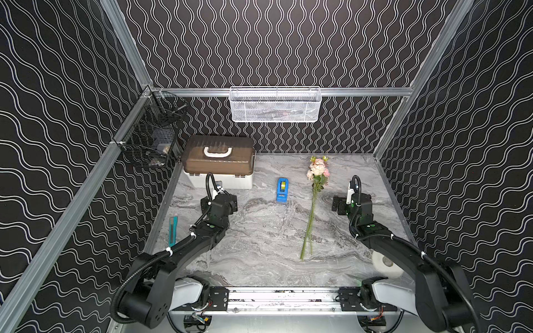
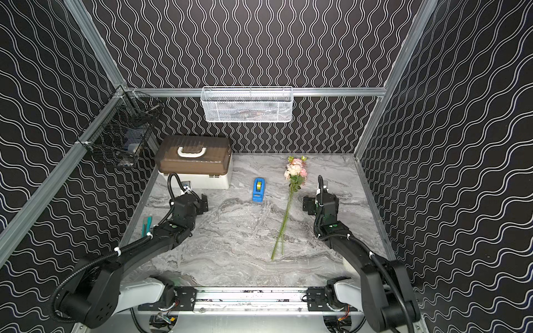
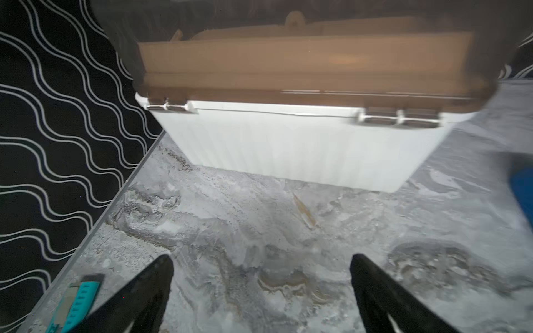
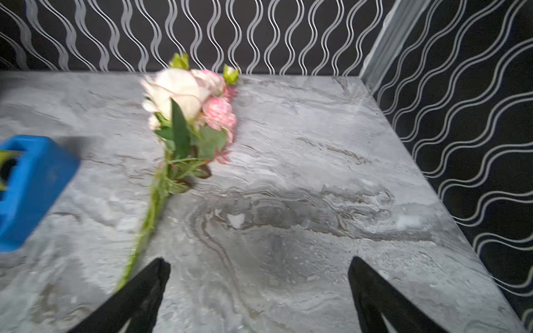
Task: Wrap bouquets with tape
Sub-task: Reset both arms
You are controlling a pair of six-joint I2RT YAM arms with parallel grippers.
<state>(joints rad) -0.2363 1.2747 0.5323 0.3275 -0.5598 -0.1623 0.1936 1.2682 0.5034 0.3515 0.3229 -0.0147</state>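
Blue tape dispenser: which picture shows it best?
Both top views: the tape dispenser shows whole and sharp. The right wrist view crops it at the edge; the left wrist view catches only a blurred blue sliver.

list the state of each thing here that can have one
bouquet: lying flat on the table, held by neither gripper, no tape visible on the stems
tape dispenser: standing on the table, roll mounted, untouched
storage box: lid shut
left gripper: open, empty
right gripper: open, empty, beside the bouquet
teal cutter: lying at the table's left edge
white roll: on the table, partly hidden by the right arm
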